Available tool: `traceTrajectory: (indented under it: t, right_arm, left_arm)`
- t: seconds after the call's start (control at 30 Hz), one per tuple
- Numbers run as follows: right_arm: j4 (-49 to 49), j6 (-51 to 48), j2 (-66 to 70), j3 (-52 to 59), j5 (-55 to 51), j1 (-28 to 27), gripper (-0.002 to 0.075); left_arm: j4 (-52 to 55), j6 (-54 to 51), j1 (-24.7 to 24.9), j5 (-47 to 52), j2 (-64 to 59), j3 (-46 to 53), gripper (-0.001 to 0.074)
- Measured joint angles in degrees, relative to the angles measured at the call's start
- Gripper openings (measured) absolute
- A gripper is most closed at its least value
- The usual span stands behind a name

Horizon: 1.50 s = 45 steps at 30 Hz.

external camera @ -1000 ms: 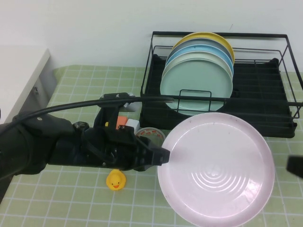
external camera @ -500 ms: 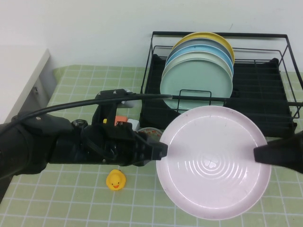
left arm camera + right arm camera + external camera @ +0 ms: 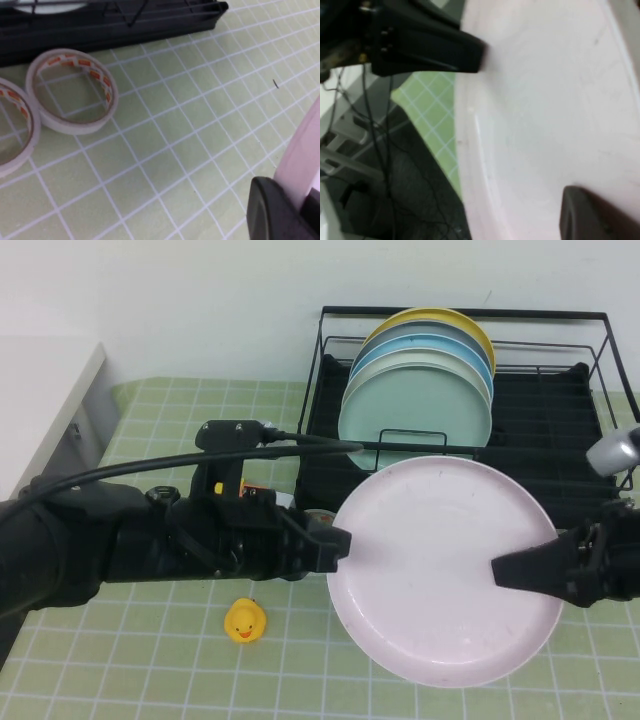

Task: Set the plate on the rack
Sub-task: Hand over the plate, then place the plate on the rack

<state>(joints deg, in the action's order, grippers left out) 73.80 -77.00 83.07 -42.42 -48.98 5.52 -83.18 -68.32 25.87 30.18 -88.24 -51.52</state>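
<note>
The pale pink plate (image 3: 450, 570) hangs tilted in the air in front of the black wire rack (image 3: 460, 312). My left gripper (image 3: 345, 548) is shut on the plate's left rim and carries it. The left wrist view shows the rim (image 3: 300, 150) clamped in that gripper (image 3: 295, 200). My right gripper (image 3: 510, 568) reaches in from the right and lies over the plate's right part. In the right wrist view the plate (image 3: 545, 100) fills the right part of the frame, with the right gripper (image 3: 580, 200) against its face and the left gripper (image 3: 482, 55) at the far rim.
Several plates stand in the rack's left half, a mint-green one (image 3: 415, 420) in front. Tape rolls (image 3: 72, 90) lie on the green tiled mat by the rack's front. A yellow duck (image 3: 244, 621) sits below the left arm. A white counter (image 3: 40, 400) stands at the left.
The left gripper has barely moved and still holds the plate tilted. The right gripper has come in from the right edge and now overlaps the plate's right side.
</note>
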Motion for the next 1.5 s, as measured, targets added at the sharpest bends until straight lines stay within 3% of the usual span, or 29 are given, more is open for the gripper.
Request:
traceTrajectory:
  t: [0.17, 0.4, 0.5, 0.6, 0.7, 0.77, 0.87, 0.97, 1.13, 1.5]
  right_arm:
    - [0.9, -1.9, 1.4, 0.0, 2.0, 0.5, 0.0131]
    - [0.9, -11.6, 1.5, -4.0, 6.8, 0.4, 0.013]
    - [1.1, -19.9, 1.8, -7.3, 10.8, 0.4, 0.013]
    - [2.1, -27.8, 2.0, -11.2, 15.4, 0.4, 0.013]
    - [5.6, -34.8, 3.4, -15.7, 18.1, 0.4, 0.013]
    - [7.2, -37.7, 5.4, -19.5, 18.3, 0.4, 0.013]
    - [7.6, -39.9, 9.7, -25.5, 17.1, 0.4, 0.0129]
    - [7.6, -41.1, 14.8, -32.4, 14.5, 0.4, 0.0129]
    - [7.2, -41.4, 24.0, -42.2, 11.8, 0.4, 0.0129]
    - [1.3, -39.6, 39.4, -56.1, 9.7, 0.4, 0.0129]
  left_arm:
    - [-0.9, -0.5, 0.0, -0.5, 0.0, 0.1, 0.0087]
    - [-1.1, -0.4, 0.0, -6.9, 0.5, 0.1, 0.0483]
    - [1.5, -0.3, 0.0, -10.4, 2.2, 0.1, 0.055]
    - [4.2, 0.1, 0.0, -12.5, 4.9, 0.4, 0.0566]
    - [5.0, 2.9, 0.0, -15.6, 8.5, 1.9, 0.051]
    - [5.1, 4.4, 0.0, -17.8, 11.1, 3.4, 0.0402]
    - [5.1, 5.2, 0.0, -20.9, 15.9, 7.0, 0.0182]
    - [4.7, 5.3, 0.0, -23.2, 21.1, 11.1, 0.0055]
    - [2.6, 6.1, 0.0, -23.8, 30.0, 19.1, 0.0006]
    - [2.2, 12.9, 0.0, -20.2, 41.9, 31.0, 0.0]
